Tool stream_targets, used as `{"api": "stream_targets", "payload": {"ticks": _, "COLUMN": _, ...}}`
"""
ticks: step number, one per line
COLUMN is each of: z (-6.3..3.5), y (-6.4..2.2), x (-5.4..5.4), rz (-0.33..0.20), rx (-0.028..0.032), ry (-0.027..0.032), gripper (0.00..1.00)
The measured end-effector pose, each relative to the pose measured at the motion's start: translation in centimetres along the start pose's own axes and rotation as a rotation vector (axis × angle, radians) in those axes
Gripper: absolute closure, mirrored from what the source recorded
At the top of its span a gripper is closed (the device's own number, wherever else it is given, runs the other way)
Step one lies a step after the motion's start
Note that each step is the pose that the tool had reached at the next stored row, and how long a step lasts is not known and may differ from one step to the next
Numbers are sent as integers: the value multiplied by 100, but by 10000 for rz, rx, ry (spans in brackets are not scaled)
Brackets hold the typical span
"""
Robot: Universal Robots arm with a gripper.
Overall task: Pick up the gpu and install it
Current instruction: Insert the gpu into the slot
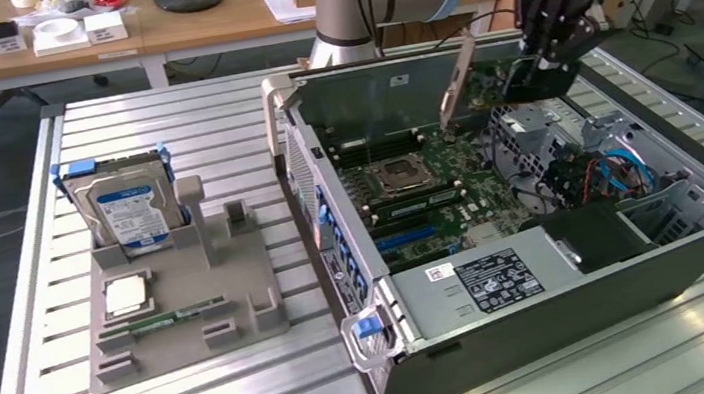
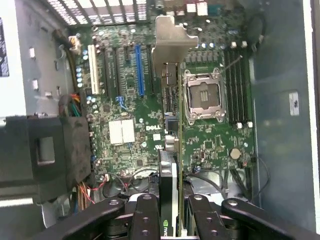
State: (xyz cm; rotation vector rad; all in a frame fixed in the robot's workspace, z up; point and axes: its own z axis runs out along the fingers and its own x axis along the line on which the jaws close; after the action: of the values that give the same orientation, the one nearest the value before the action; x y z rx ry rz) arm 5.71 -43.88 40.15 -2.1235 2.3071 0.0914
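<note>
My gripper (image 1: 539,76) hangs over the far end of the open computer case (image 1: 550,278) and is shut on the gpu (image 1: 480,91). The card is held on edge above the motherboard (image 1: 425,183), with its silvery end bracket (image 1: 455,84) pointing toward the case's rear wall. In the wrist view the gpu (image 2: 178,150) appears edge-on between my black fingers (image 2: 145,217), with my gripper (image 2: 176,220) closed around it. Its bracket (image 2: 172,40) hovers beside the blue slot (image 2: 139,70) and the CPU socket (image 2: 205,97). The card is clear of the board, not seated.
On the exterior view's left, a grey holder (image 1: 184,308) carries a silver hard drive (image 1: 125,213), a CPU (image 1: 126,296) and a green RAM stick (image 1: 176,316). Cables and a drive cage (image 1: 590,168) crowd the case below my gripper. Desks stand behind the table.
</note>
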Motion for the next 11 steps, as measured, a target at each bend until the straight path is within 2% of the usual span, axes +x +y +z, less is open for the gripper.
{"api": "stream_targets", "payload": {"ticks": 7, "z": 4, "y": 0, "x": 0, "rz": -1068, "rx": -32, "ry": 42, "gripper": 73}}
{"api": "stream_targets", "payload": {"ticks": 11, "z": 5, "y": 0, "x": 0, "rz": -1229, "rx": -39, "ry": 49, "gripper": 73}}
